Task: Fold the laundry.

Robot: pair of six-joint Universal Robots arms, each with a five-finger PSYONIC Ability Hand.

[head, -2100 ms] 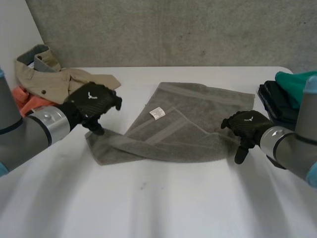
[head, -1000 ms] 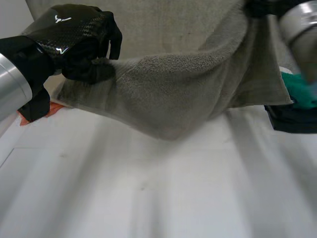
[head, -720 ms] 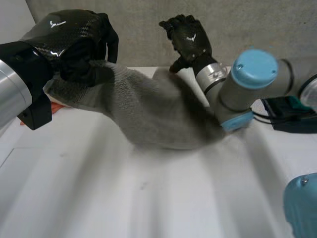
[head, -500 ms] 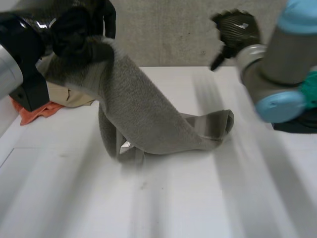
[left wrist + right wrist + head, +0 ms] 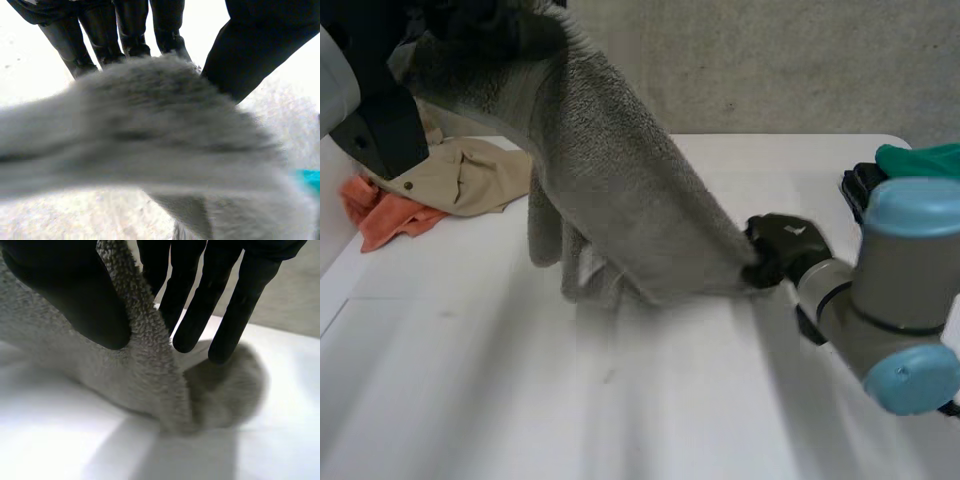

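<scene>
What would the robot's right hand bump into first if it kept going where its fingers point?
The grey towel: the right hand has its fingers against it, white table probably beyond.

There is one grey towel (image 5: 620, 200) on one white table (image 5: 470, 400). Left of the towel are one beige garment (image 5: 460, 180) and one orange cloth (image 5: 380, 215). Right of the towel are one teal cloth (image 5: 920, 160) and one dark garment (image 5: 860, 185). There are two hands: left hand (image 5: 130, 30) and right hand (image 5: 782, 245).

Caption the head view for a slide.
Left robot hand holds one end of a grey terry towel high; right robot hand pinches the low end near the white table.
</scene>
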